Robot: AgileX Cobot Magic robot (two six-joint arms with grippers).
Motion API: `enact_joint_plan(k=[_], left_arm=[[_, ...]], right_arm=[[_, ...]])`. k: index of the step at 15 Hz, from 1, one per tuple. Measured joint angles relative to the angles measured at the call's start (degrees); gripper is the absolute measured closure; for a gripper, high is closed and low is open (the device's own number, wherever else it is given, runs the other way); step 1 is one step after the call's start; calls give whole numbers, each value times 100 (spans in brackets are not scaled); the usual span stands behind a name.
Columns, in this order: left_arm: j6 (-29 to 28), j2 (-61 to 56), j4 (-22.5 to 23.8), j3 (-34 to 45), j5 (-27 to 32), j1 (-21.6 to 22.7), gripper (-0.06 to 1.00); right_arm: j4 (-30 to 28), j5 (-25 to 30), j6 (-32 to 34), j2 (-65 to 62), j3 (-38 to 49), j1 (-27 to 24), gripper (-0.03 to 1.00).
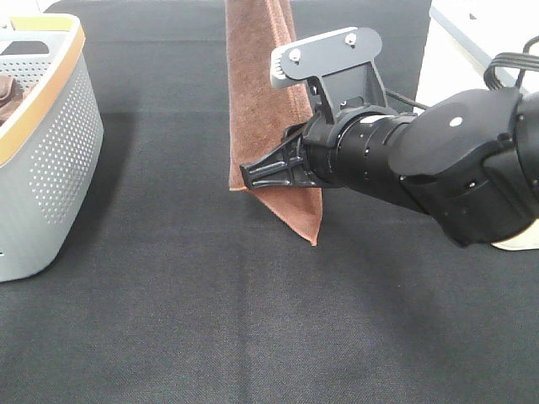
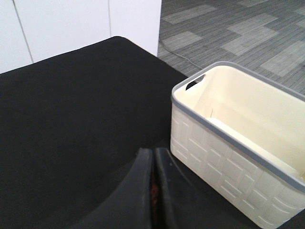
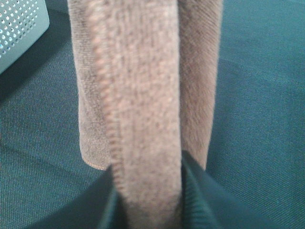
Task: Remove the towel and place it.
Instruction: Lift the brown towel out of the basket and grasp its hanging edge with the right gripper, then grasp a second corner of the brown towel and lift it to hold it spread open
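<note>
Rust-brown towel (image 1: 257, 84) pinched in right tool (image 1: 253, 180), jaws narrowed onto fold.

One held towel (image 1: 257, 101); more brown cloth in one grey perforated basket (image 1: 59, 168); one cream basket (image 2: 214, 148); one table (image 1: 253, 328).

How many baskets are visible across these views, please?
2: a grey perforated basket at left in the high view; a cream, grey-rimmed basket in the left wrist view. Others may be hidden.

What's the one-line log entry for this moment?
towel: hanging vertically | right gripper: pinching its lower fold | grey basket: apart
</note>
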Motion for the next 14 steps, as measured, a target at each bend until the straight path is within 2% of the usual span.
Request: enact_joint_plan(k=[3, 5, 7, 8, 10, 12, 14], left_arm=[[-212, 0, 275, 0, 166, 0, 94], [-252, 0, 418, 0, 264, 0, 94], [-338, 0, 802, 0, 556, 0, 94], [-625, 0, 1175, 0, 877, 0, 94], [-928, 0, 1570, 0, 1381, 0, 94], [-985, 0, 1725, 0, 1896, 0, 94], [-997, 0, 1753, 0, 2303, 0, 94]], right_arm=[[0, 40, -115, 0, 0, 0, 97], [0, 155, -166, 0, 0, 0, 97], [17, 413, -395, -183, 0, 0, 97], [40, 636, -688, -338, 0, 0, 97], [80, 1524, -1484, -636, 0, 0, 97], [355, 2424, -2045, -785, 0, 0, 97], [550, 2974, -2108, -819, 0, 0, 97]])
